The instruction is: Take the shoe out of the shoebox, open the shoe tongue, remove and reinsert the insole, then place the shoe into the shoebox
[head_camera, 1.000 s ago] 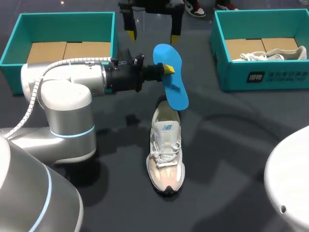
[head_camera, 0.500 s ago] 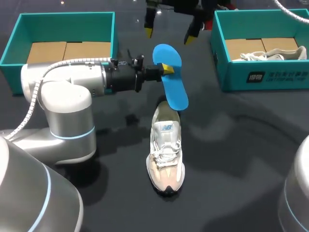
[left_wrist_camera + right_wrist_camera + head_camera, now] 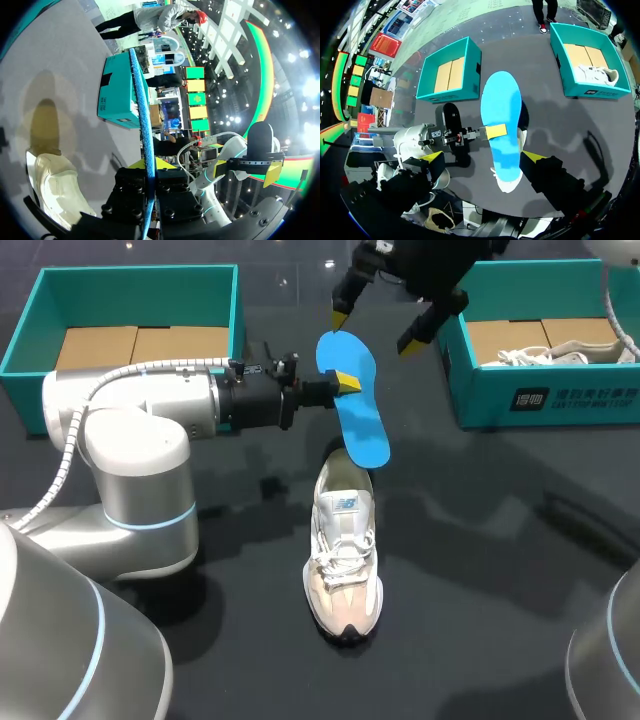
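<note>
Insole [image 3: 357,405]: thin, flat, smooth bright-blue sheet with rounded ends and a narrower waist; held in the air at a slant, lower end over the heel opening of the shoe, contact there not discernible.
Left gripper [image 3: 345,382]: clenched on the insole's side edge, one yellow tip against each face; in the left wrist view the sheet shows edge-on as a thin blue line between the black fingers.
Right gripper [image 3: 375,330]: released, yellow-tipped fingers spread wide, above the insole's upper end, touching nothing.
Shoe [image 3: 343,550]: low trainer in white and pale peach, white laces, rounded toe; upright on its sole on the table, toe toward the robot, heel under the insole.
Left shoebox [image 3: 40,300]: teal, rectangular, open-topped, brown cardboard floor.
Right shoebox [image 3: 540,400]: same teal make; second pale shoe [image 3: 570,350] lying inside.
Table [image 3: 480,540]: dark, matte.
</note>
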Robot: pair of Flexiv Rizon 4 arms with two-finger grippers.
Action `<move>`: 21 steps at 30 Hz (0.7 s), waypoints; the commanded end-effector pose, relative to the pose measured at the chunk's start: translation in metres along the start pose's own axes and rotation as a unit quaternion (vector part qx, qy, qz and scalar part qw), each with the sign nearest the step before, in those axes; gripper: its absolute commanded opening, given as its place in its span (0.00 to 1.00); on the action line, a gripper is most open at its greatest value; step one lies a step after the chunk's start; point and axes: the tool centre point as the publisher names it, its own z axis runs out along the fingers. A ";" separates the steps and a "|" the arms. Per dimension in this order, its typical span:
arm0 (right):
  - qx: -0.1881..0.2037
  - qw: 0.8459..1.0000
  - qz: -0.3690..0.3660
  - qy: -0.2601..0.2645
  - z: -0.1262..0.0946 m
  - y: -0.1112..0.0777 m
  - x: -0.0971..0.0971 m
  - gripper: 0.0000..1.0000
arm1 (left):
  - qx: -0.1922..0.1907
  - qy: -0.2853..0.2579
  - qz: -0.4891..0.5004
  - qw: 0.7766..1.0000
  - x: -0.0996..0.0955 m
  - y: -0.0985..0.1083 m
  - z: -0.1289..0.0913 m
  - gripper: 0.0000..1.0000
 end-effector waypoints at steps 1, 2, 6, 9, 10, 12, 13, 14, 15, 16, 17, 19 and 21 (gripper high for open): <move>0.004 0.978 0.002 0.210 0.005 -0.001 -0.011 1.00 | 0.001 -0.001 0.000 1.000 0.000 0.001 0.001 0.00; 0.008 0.975 0.003 0.220 0.006 -0.001 -0.012 1.00 | 0.001 -0.001 0.000 1.000 0.000 0.001 0.001 0.00; 0.002 0.964 0.015 0.264 0.007 -0.003 -0.021 1.00 | 0.001 -0.001 0.000 1.000 0.000 0.001 0.001 0.00; -0.006 0.953 0.029 0.303 0.009 -0.006 -0.031 1.00 | 0.001 -0.001 0.000 1.000 0.000 0.001 0.001 0.00; -0.010 0.947 0.026 0.320 0.010 -0.007 -0.034 1.00 | 0.001 -0.001 0.000 1.000 0.000 0.001 0.001 0.00; -0.014 0.941 0.035 0.335 0.011 -0.010 -0.039 1.00 | 0.001 -0.001 0.000 1.000 0.000 0.001 0.001 0.00; -0.018 0.937 0.034 0.348 0.012 -0.011 -0.041 1.00 | 0.001 -0.001 0.000 1.000 0.000 0.001 0.001 0.00; -0.020 0.934 0.036 0.356 0.012 -0.012 -0.044 1.00 | 0.001 -0.001 0.000 1.000 0.000 0.001 0.001 0.00; -0.018 0.931 0.039 0.362 0.013 -0.013 -0.045 1.00 | 0.001 -0.001 0.000 1.000 0.000 0.001 0.001 0.00; -0.019 0.928 0.037 0.370 0.014 -0.013 -0.046 1.00 | 0.001 -0.001 0.000 1.000 0.000 0.001 0.001 0.00; -0.020 0.924 0.033 0.381 0.015 -0.014 -0.048 1.00 | 0.001 -0.001 0.000 1.000 0.000 0.001 0.001 0.00; -0.018 0.919 0.035 0.391 0.017 -0.014 -0.051 1.00 | 0.001 -0.001 0.000 1.000 0.000 0.001 0.001 0.00; -0.018 0.913 0.029 0.407 0.020 -0.014 -0.054 1.00 | 0.001 -0.001 0.000 1.000 0.000 0.001 0.001 0.00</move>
